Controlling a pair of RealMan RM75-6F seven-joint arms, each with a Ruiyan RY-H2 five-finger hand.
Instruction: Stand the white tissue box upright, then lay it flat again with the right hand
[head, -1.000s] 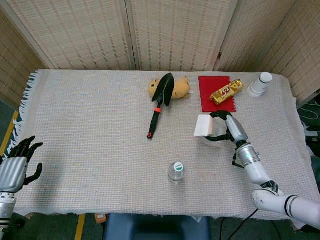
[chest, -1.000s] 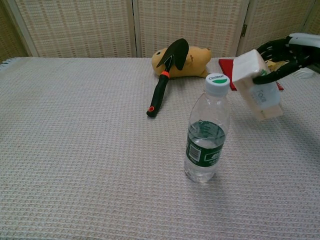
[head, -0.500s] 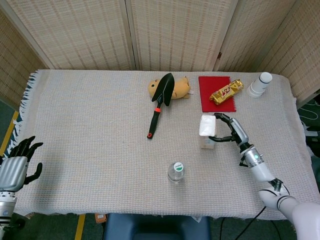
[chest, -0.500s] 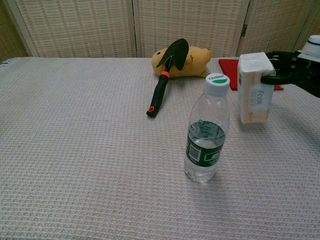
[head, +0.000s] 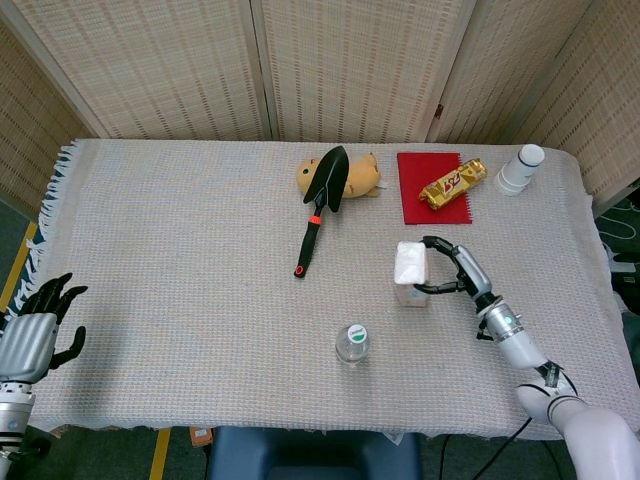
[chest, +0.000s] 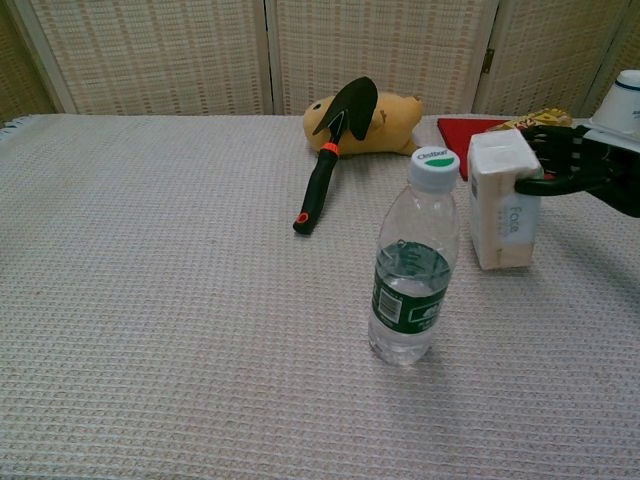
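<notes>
Now the white tissue box (head: 410, 273) stands upright on the table (head: 180, 250), at about four o'clock from the centre, just beyond the water bottle (chest: 414, 270). The right robot hand (head: 455, 272) wraps its fingers around the box's upper half, holding it. Standing it up looks done; laying it flat comes next, which calls for tipping it gently onto a broad face. The left robot hand (head: 35, 330) rests open, empty, at eight o'clock off the table edge.

Right hand (head: 452, 271): black fingers, silver-white forearm, green wrist dot. Left hand (head: 38, 323): black fingers, silver back.
</notes>
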